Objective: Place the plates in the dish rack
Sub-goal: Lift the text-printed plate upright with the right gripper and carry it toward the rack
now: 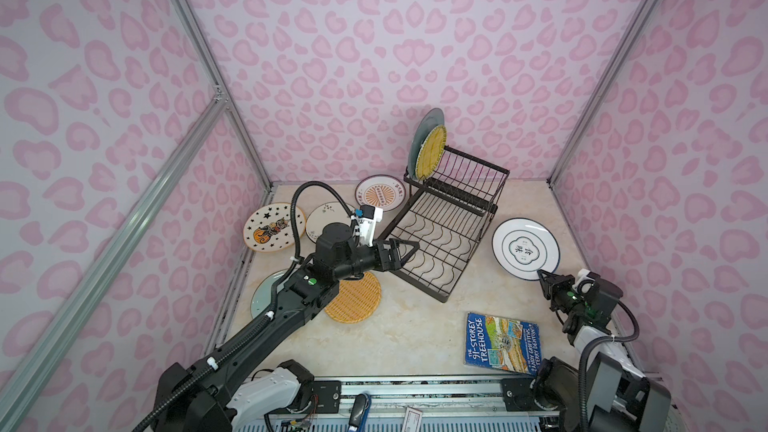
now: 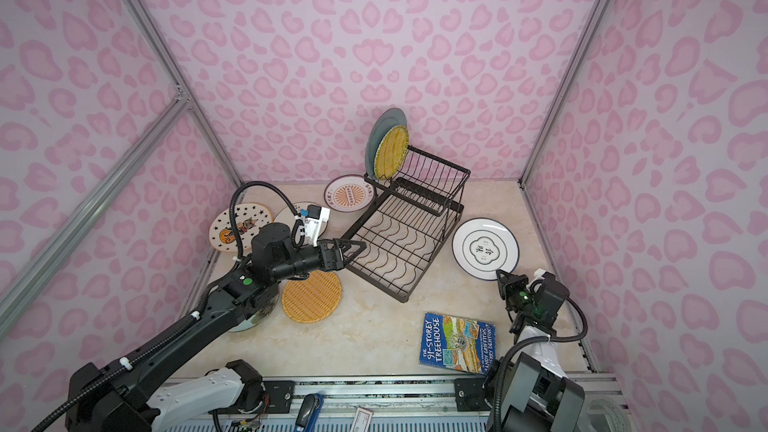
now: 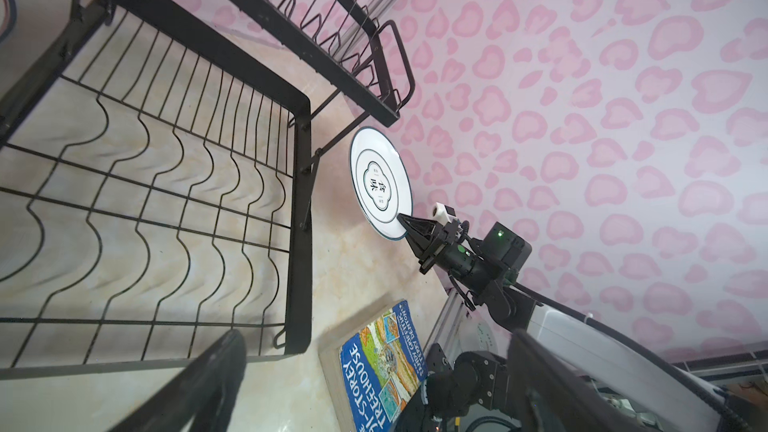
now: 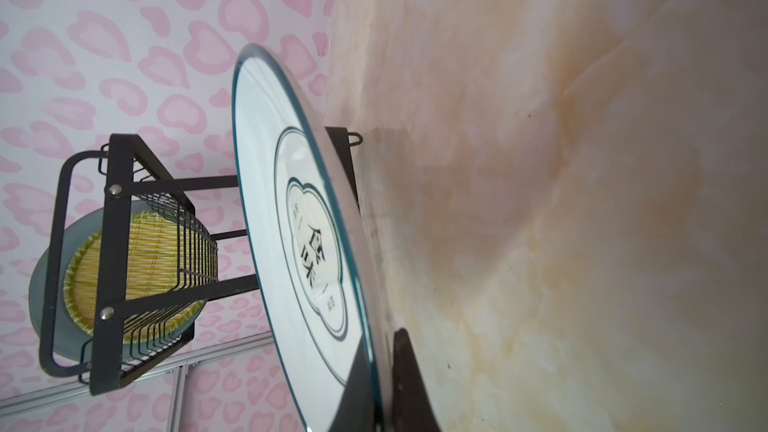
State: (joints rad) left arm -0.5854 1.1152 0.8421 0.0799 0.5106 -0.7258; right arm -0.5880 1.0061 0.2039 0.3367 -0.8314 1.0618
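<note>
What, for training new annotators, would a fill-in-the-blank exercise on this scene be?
The black wire dish rack holds ____ upright plates in its raised basket.
The right gripper is shut on the white ring-design round plate; the left gripper is ____.
The blue rectangular paperback book lies nearer the ____ arm.
Missing words: two, open, right.

My black left arm [image 1: 257, 326] carries a ribbed black hose [image 1: 294, 222]. A white camera [image 1: 370, 220] and green dot [image 1: 311, 282] mark its wrist.
</note>
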